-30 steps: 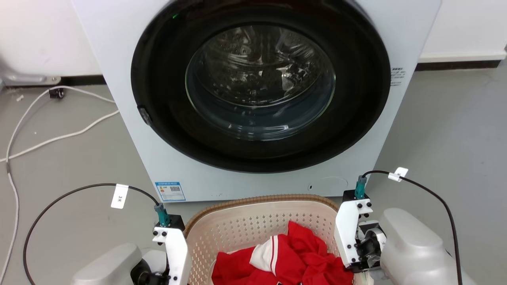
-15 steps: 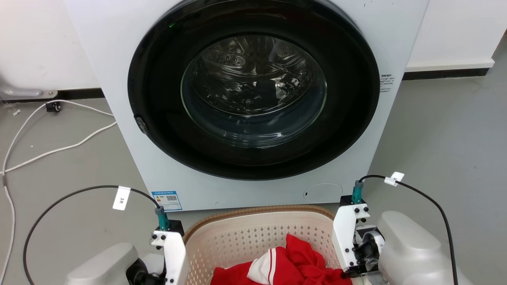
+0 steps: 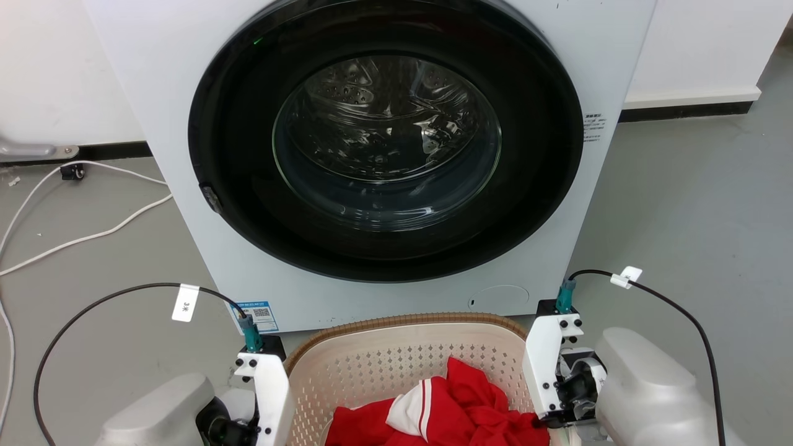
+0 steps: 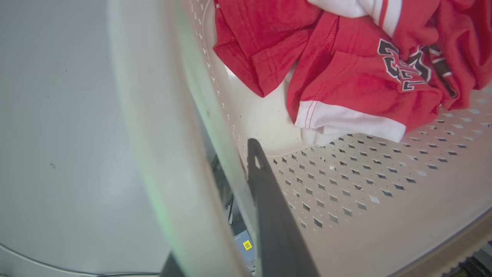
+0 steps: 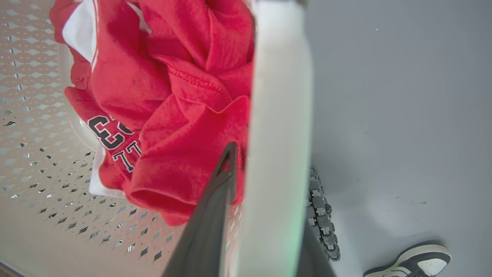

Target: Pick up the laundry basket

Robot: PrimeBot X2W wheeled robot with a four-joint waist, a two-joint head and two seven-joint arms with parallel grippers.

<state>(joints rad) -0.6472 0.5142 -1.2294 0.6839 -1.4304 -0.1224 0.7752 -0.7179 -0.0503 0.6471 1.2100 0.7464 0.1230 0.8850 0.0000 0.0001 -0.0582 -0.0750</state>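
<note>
Gripping laundry basket [image 3: 384,359] handles [image 5: 276,115], left hand [image 4: 215,157] and right hand [image 5: 269,154], outer fingers [image 5: 313,261] mostly hidden

The laundry basket [image 3: 384,365] is a rounded-rectangular tub of beige plastic. Its walls have rows of small diamond-shaped holes, and a brown woven-look rim [image 3: 403,320] goes around the top. It is upright and open, directly in front of the washer [image 3: 148,62], with its far end near the machine's front panel. A wide white handle [image 4: 150,115] runs along each side. Inside lies a crumpled red garment [image 3: 477,396] with white trim and dark letters. Whether the basket touches the floor, I cannot tell.
</note>
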